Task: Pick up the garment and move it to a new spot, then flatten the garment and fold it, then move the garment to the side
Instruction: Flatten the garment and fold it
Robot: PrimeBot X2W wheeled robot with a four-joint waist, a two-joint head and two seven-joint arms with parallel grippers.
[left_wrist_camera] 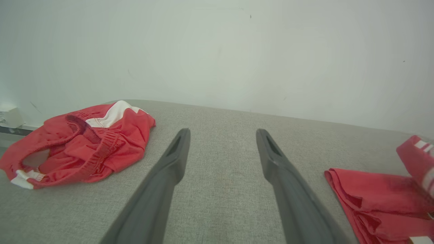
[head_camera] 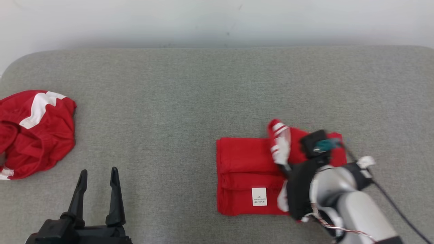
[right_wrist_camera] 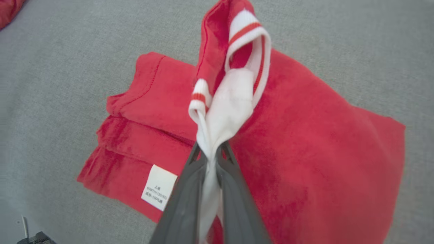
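Note:
The red garment (head_camera: 244,169) lies folded into a rough rectangle on the grey padded surface (head_camera: 190,88), right of centre, with a white care label (head_camera: 259,196) facing up near its front edge. My right gripper (head_camera: 285,168) is shut on the garment's white, red-striped trim (right_wrist_camera: 234,101), holding that piece lifted above the folded stack (right_wrist_camera: 322,142). At the lower left my left gripper (head_camera: 98,174) stands open with nothing between its fingers (left_wrist_camera: 176,152).
A second red garment (head_camera: 37,135) with a white patch lies crumpled at the far left edge, left of my left gripper in the wrist view (left_wrist_camera: 78,145). A pale wall (head_camera: 217,20) backs the surface. Bare grey cloth stretches between the two garments.

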